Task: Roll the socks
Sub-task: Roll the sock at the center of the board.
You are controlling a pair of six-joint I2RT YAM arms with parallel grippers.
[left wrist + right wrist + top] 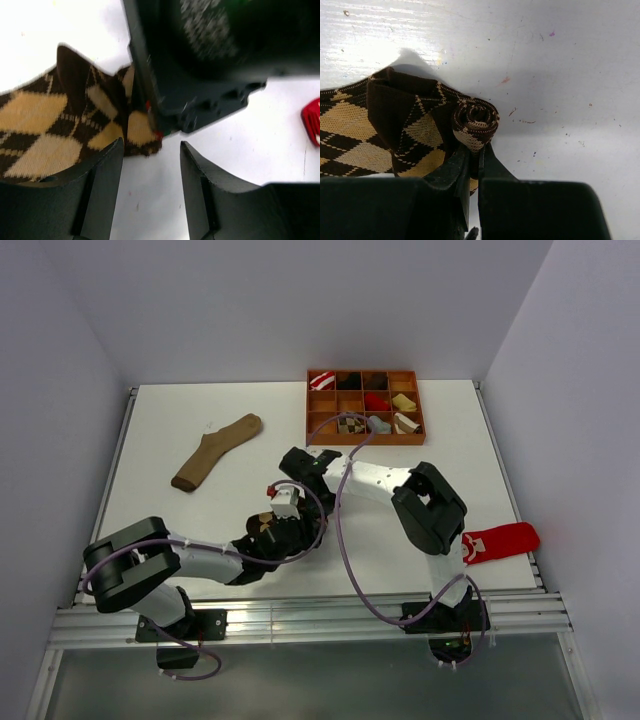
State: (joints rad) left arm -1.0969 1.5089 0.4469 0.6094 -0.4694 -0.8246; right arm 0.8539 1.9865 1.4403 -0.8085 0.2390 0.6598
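A brown and tan diamond-patterned sock (380,130) lies flat on the white table, its near end wound into a small tight roll (475,117). My right gripper (475,148) is shut on the sock just under that roll. In the left wrist view the same sock (50,130) sits to the left, with the right gripper's black body (200,65) above it. My left gripper (151,150) is open over bare table, its left finger (102,175) beside the sock's edge, nothing between the jaws. From above both grippers meet at the table's middle, hiding most of the sock (264,521).
A long plain tan sock (215,452) lies at the back left. An orange compartment tray (420,435) holding several rolled socks stands at the back right. A red sock (505,540) lies at the right edge, by the right arm's elbow (430,508).
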